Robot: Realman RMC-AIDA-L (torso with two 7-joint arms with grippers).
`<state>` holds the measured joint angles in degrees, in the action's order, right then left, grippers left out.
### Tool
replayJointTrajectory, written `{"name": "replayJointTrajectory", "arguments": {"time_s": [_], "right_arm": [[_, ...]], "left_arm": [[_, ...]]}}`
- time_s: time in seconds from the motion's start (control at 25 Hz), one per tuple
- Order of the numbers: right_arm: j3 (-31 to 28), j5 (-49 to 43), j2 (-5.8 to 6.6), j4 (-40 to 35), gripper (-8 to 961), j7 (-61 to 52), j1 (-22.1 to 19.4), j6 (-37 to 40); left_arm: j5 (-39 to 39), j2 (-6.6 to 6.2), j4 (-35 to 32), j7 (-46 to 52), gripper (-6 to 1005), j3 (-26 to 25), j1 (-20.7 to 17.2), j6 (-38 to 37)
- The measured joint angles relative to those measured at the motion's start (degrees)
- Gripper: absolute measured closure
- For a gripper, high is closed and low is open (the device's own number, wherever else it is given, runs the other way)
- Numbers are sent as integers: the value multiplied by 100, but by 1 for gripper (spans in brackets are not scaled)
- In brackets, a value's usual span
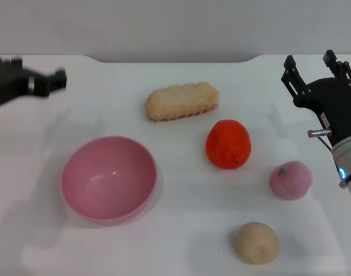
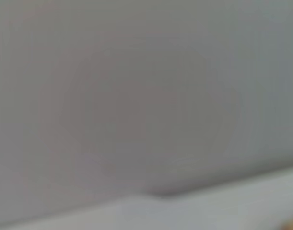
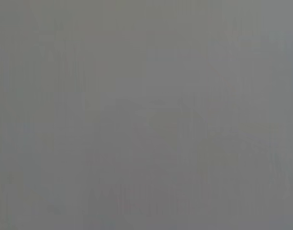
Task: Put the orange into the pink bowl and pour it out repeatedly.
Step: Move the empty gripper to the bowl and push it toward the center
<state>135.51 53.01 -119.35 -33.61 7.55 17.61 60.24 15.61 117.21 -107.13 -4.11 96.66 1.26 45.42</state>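
Pre-grasp step: right end effector (image 1: 312, 64), fingers spread, hovering at 2 o'clock from orange (image 1: 228, 144); pink bowl (image 1: 108, 179) sitting empty; next, left end effector reaching in over bowl.

Desk: white desk (image 1: 181, 241), smooth and matte, spreading beneath and between the right claw (image 1: 311, 62) and the left claw (image 1: 51, 80).
Wall: plain pale grey wall (image 1: 175, 26) beyond both claws, behind the desk's far edge.
Light: soft, even, with faint shadows.

Bright, even light with soft shadows; left gripper (image 1: 46, 82) motion-blurred, right wrist view featureless blur.
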Motion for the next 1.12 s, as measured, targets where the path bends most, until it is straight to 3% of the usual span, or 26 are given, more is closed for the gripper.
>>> {"name": "replayJointTrajectory", "arguments": {"time_s": [0.08, 0.12, 0.16, 0.2, 0.24, 0.36, 0.52, 0.8, 0.92, 1.12], "right_arm": [[0, 6, 0, -3, 165, 0, 1, -2], [0, 10, 0, -1, 165, 0, 2, -7], [0, 11, 0, 4, 165, 0, 3, -9], [0, 12, 0, 6, 165, 0, 3, -10], [0, 12, 0, 6, 165, 0, 3, -10], [0, 10, 0, -4, 165, 0, -2, -9], [0, 10, 0, -12, 165, 0, 14, -10], [-8, -2, 6, -22, 166, 0, 28, -11], [-7, -5, 8, -19, 166, 0, 30, -11], [-2, -10, 9, -20, 166, 0, 27, -12]], "left_arm": [[0, 0, 0, 0, 199, 0, 0, 0], [-23, 75, -363, -191, 199, -43, -50, 776], [-23, 75, -363, -191, 199, -43, -50, 776], [-26, 71, -623, -281, 199, 42, -54, 1815], [-32, 72, -632, -281, 199, 103, -44, 1999], [-32, 72, -632, -281, 199, 103, -44, 1999], [-33, 78, -572, -197, 198, 647, -38, 2202], [-31, 77, -525, -133, 194, 789, 4, 2220], [-29, 74, -55, -97, 195, 801, 139, 1973], [-27, 74, 183, -120, 198, 802, 209, 1704]]}}
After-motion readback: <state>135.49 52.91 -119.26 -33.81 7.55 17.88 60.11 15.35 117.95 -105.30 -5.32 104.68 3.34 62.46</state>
